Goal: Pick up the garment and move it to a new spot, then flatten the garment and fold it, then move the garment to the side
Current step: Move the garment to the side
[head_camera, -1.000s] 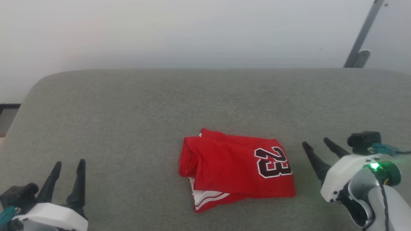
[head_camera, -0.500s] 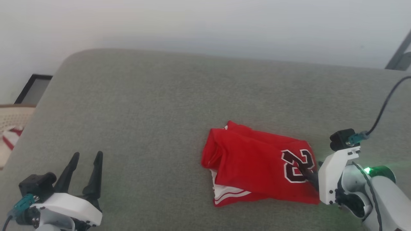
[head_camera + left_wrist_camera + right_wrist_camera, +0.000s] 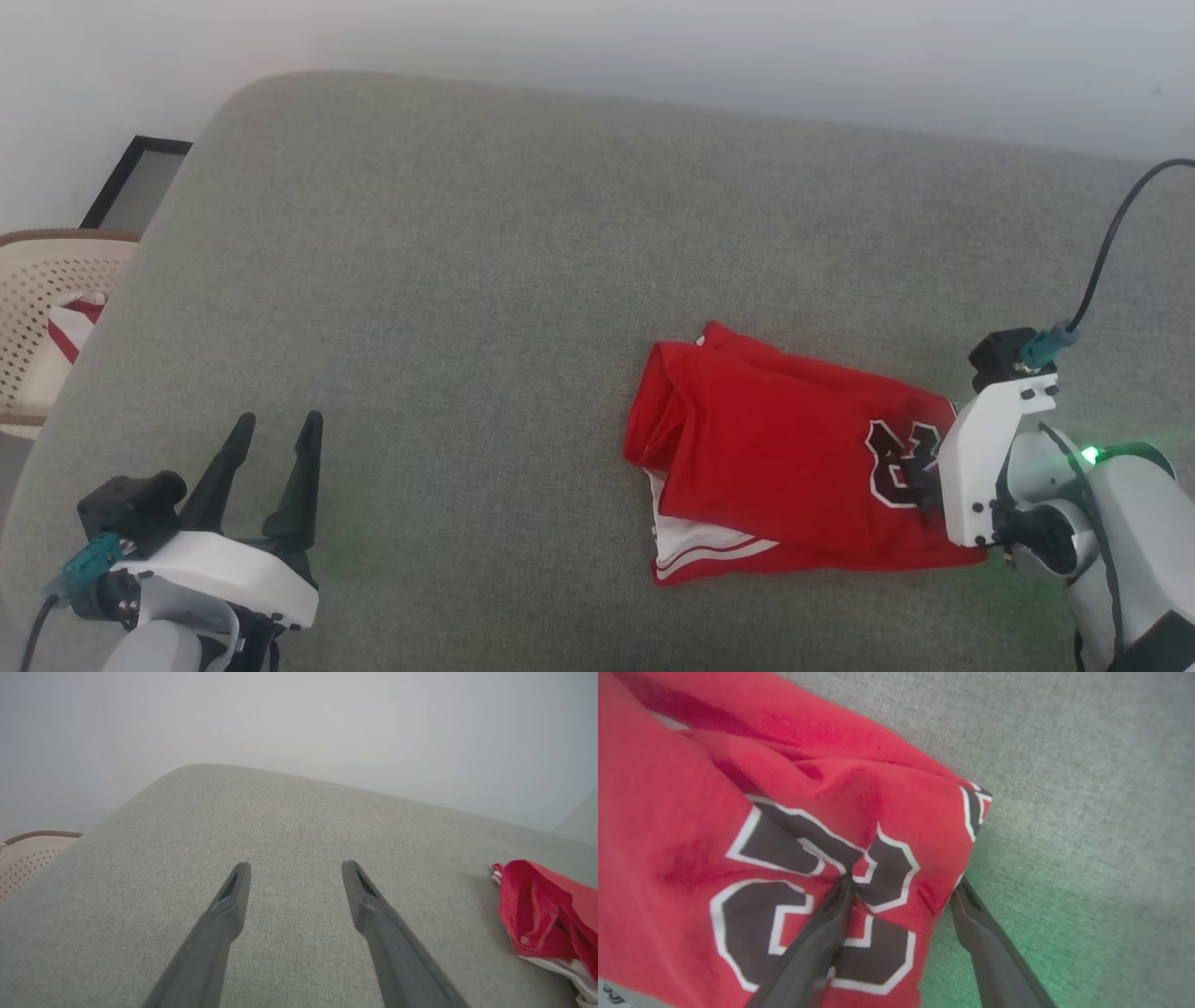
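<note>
From the head view, we see a folded red jersey with black, white-outlined numerals (image 3: 775,467) lying right of centre on a grey fabric cushion (image 3: 467,233). Beyond the cushion's left edge stand a cream perforated basket (image 3: 28,280), holding a white cloth with red stripes (image 3: 70,322), and a black-framed panel (image 3: 140,182). Nothing lies between the left gripper (image 3: 280,418) and the jersey. That gripper sits low at the near left, released, with its fingers pointing up the view. The right gripper (image 3: 926,485) is bent down onto the jersey's numbered end, its white housing hiding most of its fingers.

From the left wrist view, we see spread fingers above bare cushion, with the jersey well to the right.

From the right wrist view, we see the jaws parted. One finger lies on the numerals and the other on the cushion just beside the jersey's edge.
</note>
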### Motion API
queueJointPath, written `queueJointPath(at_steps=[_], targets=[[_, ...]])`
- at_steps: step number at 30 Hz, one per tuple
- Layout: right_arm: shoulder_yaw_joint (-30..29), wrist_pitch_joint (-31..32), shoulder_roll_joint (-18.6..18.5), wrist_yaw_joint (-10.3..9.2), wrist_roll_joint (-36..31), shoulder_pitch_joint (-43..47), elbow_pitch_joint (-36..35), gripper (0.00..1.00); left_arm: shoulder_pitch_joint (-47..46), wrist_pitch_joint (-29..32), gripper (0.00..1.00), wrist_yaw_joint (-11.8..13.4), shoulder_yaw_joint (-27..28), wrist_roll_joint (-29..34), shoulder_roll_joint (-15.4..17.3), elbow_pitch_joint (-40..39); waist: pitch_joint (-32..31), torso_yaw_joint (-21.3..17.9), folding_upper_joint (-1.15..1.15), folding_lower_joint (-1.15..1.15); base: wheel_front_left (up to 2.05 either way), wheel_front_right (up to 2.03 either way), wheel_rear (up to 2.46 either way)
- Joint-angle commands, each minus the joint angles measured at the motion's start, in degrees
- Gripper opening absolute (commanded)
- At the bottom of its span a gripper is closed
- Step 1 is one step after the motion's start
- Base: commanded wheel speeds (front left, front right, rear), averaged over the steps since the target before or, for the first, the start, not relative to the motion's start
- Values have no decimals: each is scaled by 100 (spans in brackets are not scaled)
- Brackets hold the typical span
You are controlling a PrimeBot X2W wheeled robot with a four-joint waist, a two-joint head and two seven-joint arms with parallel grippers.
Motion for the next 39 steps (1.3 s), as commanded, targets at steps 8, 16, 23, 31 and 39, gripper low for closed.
queueJointPath(at_steps=[8, 16, 23, 31, 39], targets=[[-247, 277, 64, -11, -202, 79, -7, 0, -187, -26, 100, -15, -40, -47, 10, -6, 120, -107, 0, 0, 0, 0, 0], [-777, 356, -263, -4, -436, -211, -450, 0, -403, -26, 100, -12, -120, 25, 5, -134, 262, -499, 0, 0, 0, 0, 0], [-1147, 310, -780, -2, -608, -510, -550, 0, -704, -26, 100, -12, -332, 73, -40, -194, 456, -928, 0, 0, 0, 0, 0], [-1393, 124, -1418, -2, -747, -1014, -383, 0, -1218, -25, 100, -12, -650, 103, -65, -199, 755, -1408, 0, 0, 0, 0, 0], [-1425, -248, -1804, -2, -921, -1534, -143, 0, -1737, -25, 100, -12, -1027, 122, -40, -178, 1099, -1849, 0, 0, 0, 0, 0]])
